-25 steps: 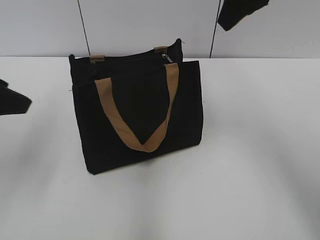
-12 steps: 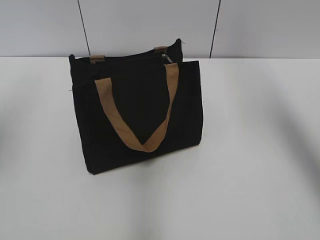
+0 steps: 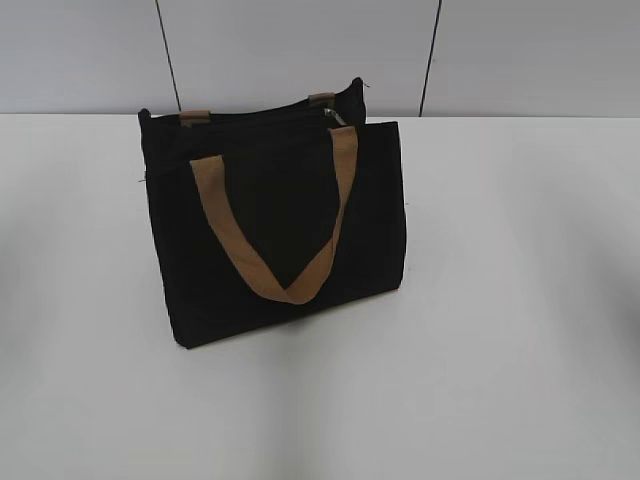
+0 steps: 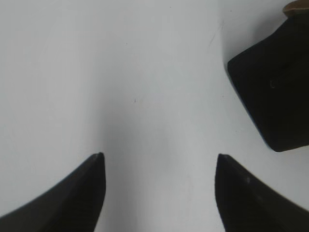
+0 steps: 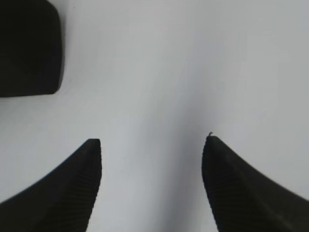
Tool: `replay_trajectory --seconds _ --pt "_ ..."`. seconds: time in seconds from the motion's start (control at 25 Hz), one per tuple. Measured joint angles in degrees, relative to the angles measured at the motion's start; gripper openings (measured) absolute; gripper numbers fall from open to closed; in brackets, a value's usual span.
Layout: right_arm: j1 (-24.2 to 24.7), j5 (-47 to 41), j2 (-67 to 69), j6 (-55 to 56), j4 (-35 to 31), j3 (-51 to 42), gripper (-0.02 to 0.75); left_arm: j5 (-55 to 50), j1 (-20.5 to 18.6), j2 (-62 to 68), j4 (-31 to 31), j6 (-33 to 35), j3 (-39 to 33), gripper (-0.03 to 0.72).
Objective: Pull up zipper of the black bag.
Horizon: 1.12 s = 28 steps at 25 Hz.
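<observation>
Standing upright on table (image 3: 520, 300): black bag (image 3: 280, 230), zipper (image 3: 337, 117) at top; contents hidden. Left end effector (image 4: 159, 157), right end effector (image 5: 152, 141) spread wide, empty.

Left end effector (image 4: 159, 157) and right end effector (image 5: 150, 140) both spread wide, apparently empty, fingertips apart

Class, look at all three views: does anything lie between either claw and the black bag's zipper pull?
Nothing visible does. The left claw and right claw hang open over bare white table. The zipper sits at the top of the black bag, beside a tan handle.
</observation>
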<state>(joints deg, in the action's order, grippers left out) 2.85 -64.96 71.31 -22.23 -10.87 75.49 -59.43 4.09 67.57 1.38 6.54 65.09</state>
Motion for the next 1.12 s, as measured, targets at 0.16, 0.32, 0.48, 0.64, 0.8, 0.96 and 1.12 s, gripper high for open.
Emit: replay_trajectory --seconds 0.16,0.32,0.48,0.64,0.8,0.96,1.12 --pt "0.0 3.95 -10.21 -0.24 -0.8 -14.96 0.495 0.43 0.0 -4.57 1.47 -0.11 -4.53 0.527" --pt "0.0 6.77 -20.86 -0.12 -0.92 -28.24 0.495 1.88 0.0 -11.3 2.39 -0.11 -12.21 0.527" --pt "0.0 7.03 -31.79 1.39 -0.92 -38.19 0.495 2.43 0.0 -19.19 2.44 -0.11 -19.9 0.527" --pt "0.0 6.42 -38.76 1.86 -0.92 -44.68 0.495 3.21 0.0 -28.17 2.44 -0.11 -26.56 0.527" --pt "0.0 3.38 -43.58 2.54 -0.86 -47.79 0.495 3.48 0.0 -34.85 3.03 -0.16 -31.02 0.527" --pt "0.0 2.53 -47.74 2.7 -0.86 -48.34 0.496 2.48 0.0 -40.73 3.65 -0.16 -32.29 0.527" --pt "0.0 2.41 -53.25 2.7 -0.86 -48.36 0.496 0.32 0.0 -47.1 3.75 -0.16 -33.06 0.527"
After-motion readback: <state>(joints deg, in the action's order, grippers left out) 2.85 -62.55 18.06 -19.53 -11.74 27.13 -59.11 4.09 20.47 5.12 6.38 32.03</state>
